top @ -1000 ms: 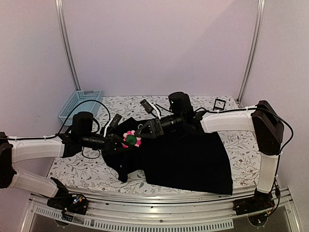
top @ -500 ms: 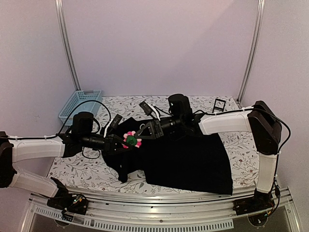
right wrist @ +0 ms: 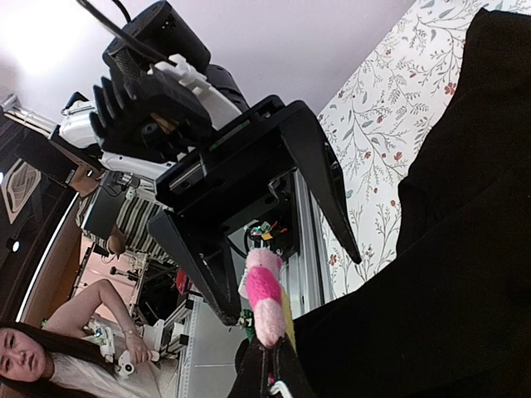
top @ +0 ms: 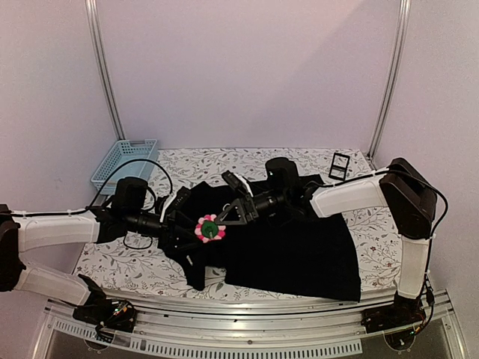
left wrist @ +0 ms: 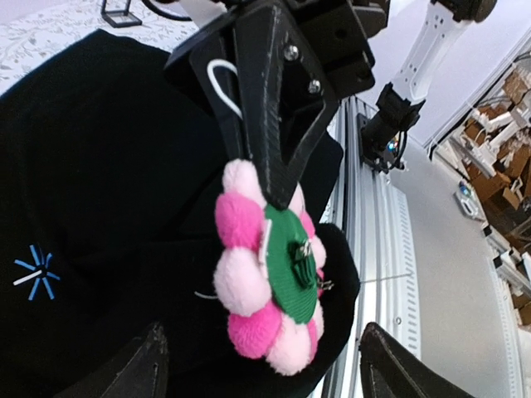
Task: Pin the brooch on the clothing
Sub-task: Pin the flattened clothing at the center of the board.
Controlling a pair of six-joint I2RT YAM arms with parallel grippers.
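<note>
Flowered table (top: 135, 265) carries the black shirt (top: 299, 254); the blue basket (top: 123, 163) at back left hides its contents. Right gripper (top: 219, 224) pinches the brooch (top: 209, 227) well above the shirt, left gripper (top: 191, 230) spread wide beside it.

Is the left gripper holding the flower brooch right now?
No, the left gripper stands open with a finger either side of the brooch, while the right gripper pinches its upper edge.

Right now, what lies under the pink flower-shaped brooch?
Under the pink flower-shaped brooch, held by the right gripper, lies the large black soft shirt. The floral tablecloth beneath that spot is hidden by the fabric.
</note>
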